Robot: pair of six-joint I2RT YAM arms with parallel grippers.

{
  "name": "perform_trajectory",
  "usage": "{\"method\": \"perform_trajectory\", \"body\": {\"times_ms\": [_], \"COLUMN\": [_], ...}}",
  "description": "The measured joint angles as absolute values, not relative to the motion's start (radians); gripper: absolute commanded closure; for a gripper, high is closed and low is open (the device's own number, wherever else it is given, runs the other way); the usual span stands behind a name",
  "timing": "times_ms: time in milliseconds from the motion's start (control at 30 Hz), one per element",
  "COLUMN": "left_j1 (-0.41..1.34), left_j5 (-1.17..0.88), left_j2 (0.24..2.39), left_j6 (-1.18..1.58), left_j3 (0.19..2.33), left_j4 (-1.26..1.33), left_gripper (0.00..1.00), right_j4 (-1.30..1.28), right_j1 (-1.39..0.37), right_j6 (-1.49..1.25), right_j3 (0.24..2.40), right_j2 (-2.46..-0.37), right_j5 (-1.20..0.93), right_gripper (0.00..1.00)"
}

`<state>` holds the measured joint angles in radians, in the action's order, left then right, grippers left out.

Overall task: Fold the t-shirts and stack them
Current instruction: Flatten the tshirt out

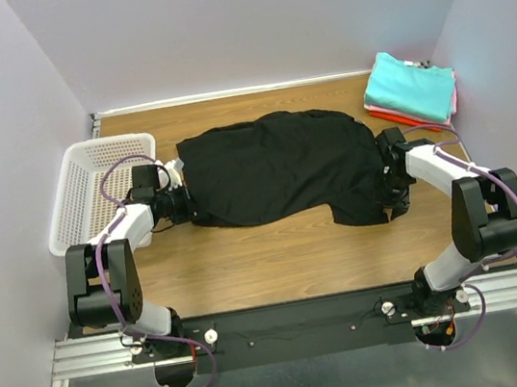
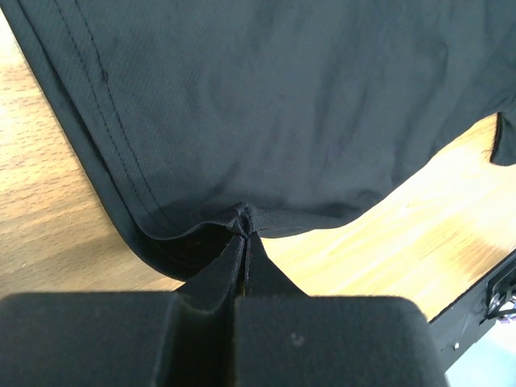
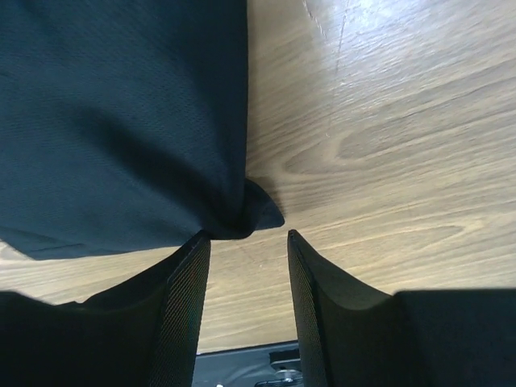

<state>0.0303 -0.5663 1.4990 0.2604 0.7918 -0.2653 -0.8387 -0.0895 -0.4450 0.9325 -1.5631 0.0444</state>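
A large black t-shirt (image 1: 279, 166) is lying spread across the middle of a wooden table (image 1: 277, 249); its long axis is running side to side between the two arms; the cloth is looking rumpled rather than flat. The left arm (image 1: 131, 222) is reaching in at the shirt's left edge; the left jaws are clenched on a small pinch of the stitched hem, which is bunching into a pucker right at their tips, with the rest of the shirt stretching away ahead of them. The right arm (image 1: 439, 166) is reaching in at the shirt's right edge; the right jaws are standing apart, grasping nothing; a dark corner of cloth is lying on the table just ahead of their gap, nearer one tip than the other; it may be brushing that tip, but the view is too tight to be sure. Each arm is sitting at its own end of the shirt; the right end seems to be the one waiting to be gripped. Folded shirts (image 1: 411, 85), teal on top with red-orange and pink edges beneath, are sitting stacked in the far right corner; a white basket (image 1: 88, 195) is standing just beside the left arm.
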Motion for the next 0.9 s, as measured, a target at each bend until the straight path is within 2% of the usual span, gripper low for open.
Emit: {"method": "perform_trajectory", "body": {"times_ms": [500,600,633,733,900], "left_j1": [0.03,0.03,0.03,0.03,0.03], "left_j5": [-0.565,-0.559,-0.556,-0.537,-0.5], "left_j2": [1.526,1.526,1.527,1.528,1.545], "left_j6": [0.232,0.23,0.229,0.227,0.233], "left_j3": [0.827,0.834,0.84,0.863,0.915], "left_j4": [-0.298,-0.314,-0.322,-0.344,-0.36], "left_gripper": [1.0,1.0,1.0,1.0,1.0], "right_j4": [-0.77,-0.77,-0.769,-0.766,-0.766], "right_j1": [-0.089,-0.089,-0.089,-0.089,-0.083], "right_j6": [-0.445,-0.445,-0.445,-0.447,-0.452], "right_j3": [0.876,0.876,0.876,0.876,0.876], "right_j2": [-1.575,-1.575,-1.574,-1.562,-1.542], "right_j5": [0.036,0.036,0.036,0.04,0.048], "right_gripper": [0.59,0.52,0.45,0.37,0.4]}}
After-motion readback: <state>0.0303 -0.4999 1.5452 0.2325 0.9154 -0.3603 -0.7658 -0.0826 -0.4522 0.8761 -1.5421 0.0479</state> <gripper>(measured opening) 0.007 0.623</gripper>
